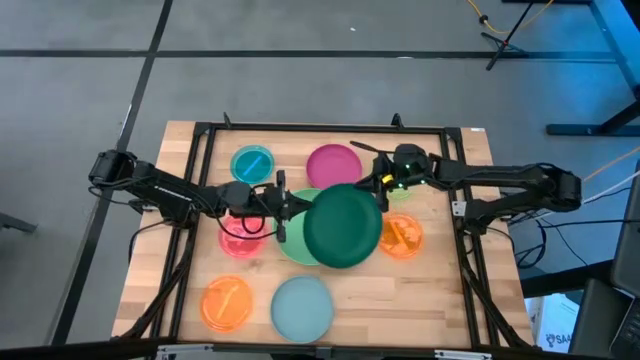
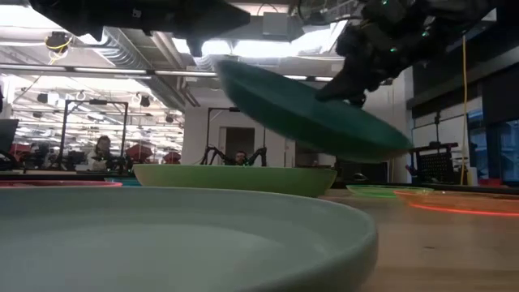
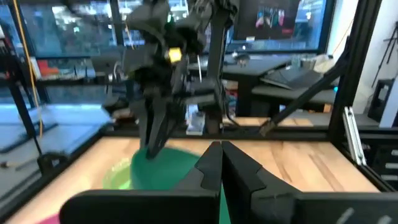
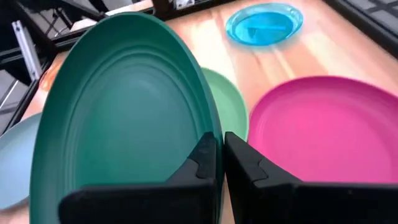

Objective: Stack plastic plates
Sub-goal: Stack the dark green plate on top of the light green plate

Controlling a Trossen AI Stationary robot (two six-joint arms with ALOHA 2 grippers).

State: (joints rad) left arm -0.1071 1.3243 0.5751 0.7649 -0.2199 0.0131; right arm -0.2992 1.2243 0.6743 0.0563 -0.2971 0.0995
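Dark green plate (image 1: 343, 226) hangs tilted above mint green plate (image 1: 297, 241) mid-surface, rim pinched in right claw (image 4: 217, 155), w/ left claw (image 3: 221, 163) high above mint plate, fingers closed together, gripping nothing.

Dark green plate (image 1: 343, 226) over mint plate (image 1: 293, 246)

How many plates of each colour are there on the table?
dark green plate: 1, held tilted in the right gripper
mint green plate: 1
pale blue plate: 1
magenta plate: 1
cyan plate: 1
red-pink plate: 1
orange plates: 2
lime plate: 1
Total: 9
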